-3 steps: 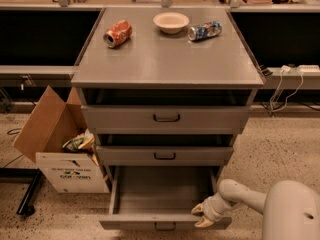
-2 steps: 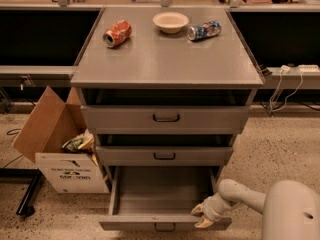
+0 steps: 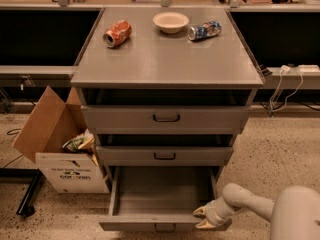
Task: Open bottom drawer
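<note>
Looking at your pincer (image 3: 203, 218) first: it sits low at the right end of the bottom drawer's (image 3: 160, 196) front edge, with its two pale tips closed around it, so count it as shut. One tip lies over the drawer's inside and the other at the outer face. Whether they press on the metal between them, you can't tell from here.

The bottom drawer stands pulled well out of the cabinet toward you, with its bare floor showing. Its front panel runs left to right across the view, and it slides toward and away from the cabinet. Its small black loop handle (image 3: 164, 228) lies to the left of the pincer along that front edge, near but not touching. By my reading the opening is largely done. Any further pull would go straight out along the slide, not sideways.

Above it, the middle drawer (image 3: 165, 155) and the top drawer (image 3: 166, 118) show their fronts. Up on the desk (image 3: 165, 64) lie a red can (image 3: 117, 33), a bowl (image 3: 171, 22) and a blue can (image 3: 204, 30). A cardboard box (image 3: 50, 134) stands beside the cabinet on the left.
</note>
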Robot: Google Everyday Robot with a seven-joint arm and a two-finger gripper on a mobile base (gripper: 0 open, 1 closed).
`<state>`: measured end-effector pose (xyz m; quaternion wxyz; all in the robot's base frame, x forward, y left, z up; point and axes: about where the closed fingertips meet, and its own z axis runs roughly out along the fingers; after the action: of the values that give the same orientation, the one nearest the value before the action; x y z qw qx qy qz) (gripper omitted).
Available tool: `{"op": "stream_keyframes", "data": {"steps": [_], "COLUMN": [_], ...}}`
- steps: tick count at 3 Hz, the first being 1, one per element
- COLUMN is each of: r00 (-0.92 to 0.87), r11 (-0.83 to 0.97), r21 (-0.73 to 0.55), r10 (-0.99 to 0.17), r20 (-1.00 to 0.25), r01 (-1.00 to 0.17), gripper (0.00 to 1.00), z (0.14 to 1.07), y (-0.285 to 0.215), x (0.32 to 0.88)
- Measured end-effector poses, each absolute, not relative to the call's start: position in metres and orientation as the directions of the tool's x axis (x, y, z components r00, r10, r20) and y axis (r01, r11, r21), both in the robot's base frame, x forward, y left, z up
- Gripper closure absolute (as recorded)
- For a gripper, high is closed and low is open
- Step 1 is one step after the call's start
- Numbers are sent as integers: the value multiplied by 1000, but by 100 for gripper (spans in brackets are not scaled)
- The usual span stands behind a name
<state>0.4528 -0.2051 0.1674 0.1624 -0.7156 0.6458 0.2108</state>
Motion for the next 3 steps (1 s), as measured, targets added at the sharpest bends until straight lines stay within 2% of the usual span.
{"op": "stream_keyframes", "data": {"steps": [1, 2, 3], "r00": [58, 58, 58], "r11": [-95, -95, -95], "r21": [44, 44, 44], "r10": [-850, -850, -850], "r20": [-524, -524, -524], "r01": [-995, -995, -994], "gripper": [100, 81, 50], "z": [163, 163, 163], "y": [-212, -212, -212], "x": [441, 441, 441]}}
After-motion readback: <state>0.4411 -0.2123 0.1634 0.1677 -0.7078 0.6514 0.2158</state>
